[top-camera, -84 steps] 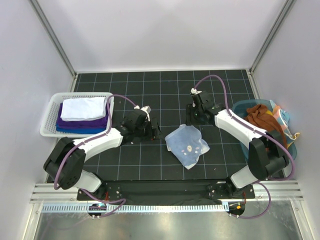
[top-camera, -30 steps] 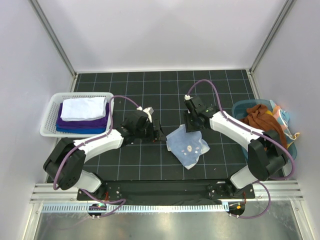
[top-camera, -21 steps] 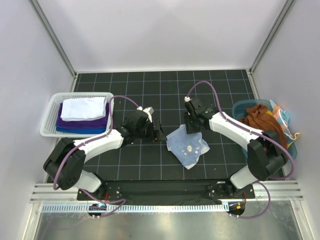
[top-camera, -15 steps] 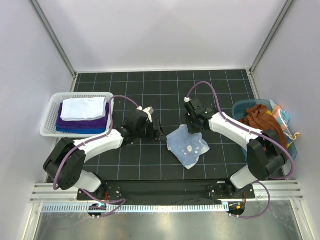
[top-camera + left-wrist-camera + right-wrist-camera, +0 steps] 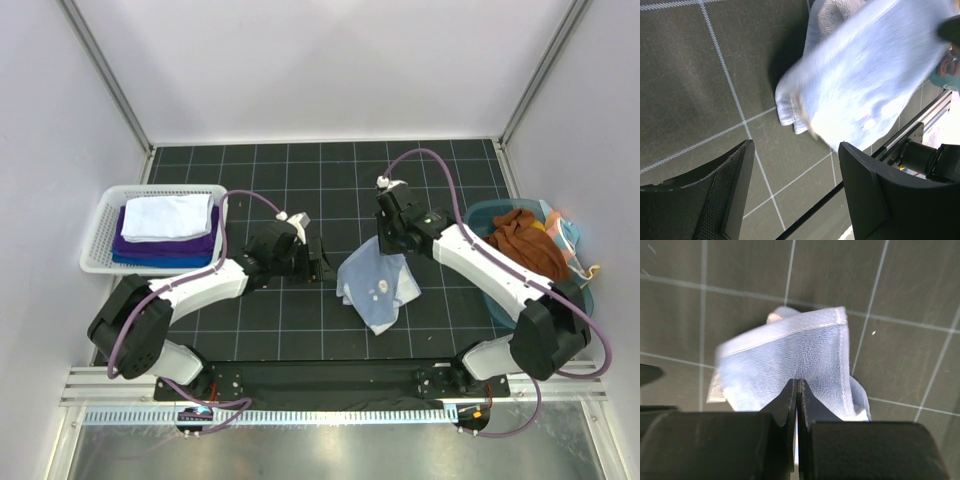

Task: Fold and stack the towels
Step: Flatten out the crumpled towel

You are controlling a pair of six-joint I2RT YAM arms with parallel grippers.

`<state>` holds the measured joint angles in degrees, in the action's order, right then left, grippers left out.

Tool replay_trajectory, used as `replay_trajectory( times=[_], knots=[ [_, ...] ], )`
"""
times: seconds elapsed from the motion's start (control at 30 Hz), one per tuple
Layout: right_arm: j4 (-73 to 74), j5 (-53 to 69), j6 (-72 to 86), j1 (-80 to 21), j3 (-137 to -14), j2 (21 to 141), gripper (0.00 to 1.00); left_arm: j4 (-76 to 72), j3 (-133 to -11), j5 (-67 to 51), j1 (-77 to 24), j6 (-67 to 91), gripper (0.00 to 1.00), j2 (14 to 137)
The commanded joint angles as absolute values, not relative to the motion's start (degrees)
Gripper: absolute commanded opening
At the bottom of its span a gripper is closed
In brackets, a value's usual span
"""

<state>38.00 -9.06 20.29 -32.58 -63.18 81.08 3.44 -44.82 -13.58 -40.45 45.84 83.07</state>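
Two arms meet over the middle of the black mat (image 5: 300,180) in the overhead view. The right claw (image 5: 391,250) is clenched on the top edge of the light blue towel (image 5: 378,288), which droops from it in a loose cone with its lower corner down near the mat. Holding it by one edge like this probably lets the cloth hang out flat, so that it can be spread for folding. The left claw (image 5: 322,268) waits just beside the towel's left side, released and grasping nothing, likely placed there to catch a free corner. At far left the white basket (image 5: 100,262) holds the folded towels (image 5: 168,230), white on purple on blue, so that is where finished pieces go. At far right the tub (image 5: 480,212) holds the brown towel (image 5: 518,230) and other crumpled cloths, which await their turn.

From the left wrist, both dark fingers (image 5: 735,185) stand wide apart with only mat between them. The blue cloth hangs ahead, blurred, its bunched lower corner near but apart from them.

From the right wrist, the jaws are pressed together with a fold of the blue cloth pinched between them. The stitched hem runs across above, and the rest falls away towards the mat.
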Motion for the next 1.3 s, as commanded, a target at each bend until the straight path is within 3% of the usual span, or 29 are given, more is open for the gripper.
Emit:
replay_trajectory(
  times=[0.0, 0.53, 0.7, 1.27],
  knots=[
    [39.4, -13.4, 21.9, -32.9, -68.3, 76.9, 0.01, 0.3, -45.3, -14.9, -40.7, 43.8, 0.72, 83.7],
    [42.9, -20.6, 22.2, -32.9, -71.9, 76.7, 0.01, -0.6, -54.6, -13.8, -40.7, 47.7, 0.66, 97.9],
    [43.5, -26.6, 23.5, -32.8, -69.3, 77.0, 0.01, -0.2, -58.8, -11.2, -41.2, 52.5, 0.62, 102.3],
    [38.4, -27.9, 25.5, -24.5, -60.3, 81.1, 0.01, 9.4, -66.0, -1.0, -44.8, 60.6, 0.54, 108.4]
  ],
)
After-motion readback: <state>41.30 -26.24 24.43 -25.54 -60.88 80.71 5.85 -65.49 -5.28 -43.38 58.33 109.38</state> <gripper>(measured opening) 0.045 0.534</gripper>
